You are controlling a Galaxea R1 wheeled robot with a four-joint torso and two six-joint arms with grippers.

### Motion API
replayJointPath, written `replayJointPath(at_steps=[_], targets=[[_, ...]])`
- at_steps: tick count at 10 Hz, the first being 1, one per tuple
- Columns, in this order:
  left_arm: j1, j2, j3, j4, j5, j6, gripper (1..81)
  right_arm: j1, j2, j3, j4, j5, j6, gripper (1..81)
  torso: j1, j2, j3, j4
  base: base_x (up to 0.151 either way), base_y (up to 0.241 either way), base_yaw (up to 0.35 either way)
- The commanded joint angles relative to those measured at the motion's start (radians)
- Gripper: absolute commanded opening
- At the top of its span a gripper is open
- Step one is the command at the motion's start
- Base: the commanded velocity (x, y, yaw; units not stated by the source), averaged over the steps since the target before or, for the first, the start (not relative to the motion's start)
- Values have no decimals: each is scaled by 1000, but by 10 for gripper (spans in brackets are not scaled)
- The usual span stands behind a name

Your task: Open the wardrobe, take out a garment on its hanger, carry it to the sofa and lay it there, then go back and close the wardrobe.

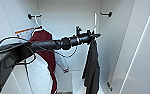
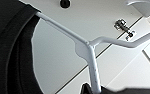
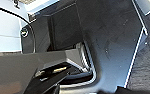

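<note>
We have the wardrobe (image 1: 66,22) open around our left claw (image 1: 94,36), which is clamped on the hanger (image 2: 91,50), the garment (image 1: 92,67) draping straight below it. We judge the take-out step underway, calling for drawing back clear of the hook (image 1: 106,13) above.

The tall white two-door wardrobe (image 1: 66,20) stands open and evenly lit, its smooth back panel behind the jaws of the left gripper (image 1: 92,35). A small black wall hook (image 1: 31,16) sits above and well left of the jaws, a second black hook (image 1: 107,13) above and right. A thin strip of brown floor (image 1: 64,92) lies well below them
</note>
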Motion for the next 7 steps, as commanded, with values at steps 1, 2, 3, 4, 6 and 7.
replayJointPath(at_steps=[1, 2, 3, 4, 6, 7], targets=[[-164, 0, 11, 19, -31, 23, 10, 35, 9, 12, -4, -56, -1, 811, 0, 0, 0, 0, -123, 0, 0], [-163, -2, 20, 21, -30, 25, 10, 35, 9, 12, -4, -56, -1, 811, 0, 0, 0, 0, -123, 0, 0], [-161, -3, 31, 21, -28, 25, 10, 35, 9, 12, -4, -56, -1, 811, 0, 0, 0, 0, -123, 0, 0], [-157, -6, 40, 21, -28, 26, 10, 35, 9, 12, -4, -56, -1, 811, 0, 0, 0, 0, -123, 0, 0], [-152, -11, 55, 21, -30, 27, 10, 34, 9, 12, -4, -56, -1, 811, 0, 0, 0, 0, -123, 0, 0], [-151, -13, 63, 22, -28, 27, 10, 32, 9, 12, -4, -56, -1, 811, 0, 0, 0, 0, -123, 0, 0]])
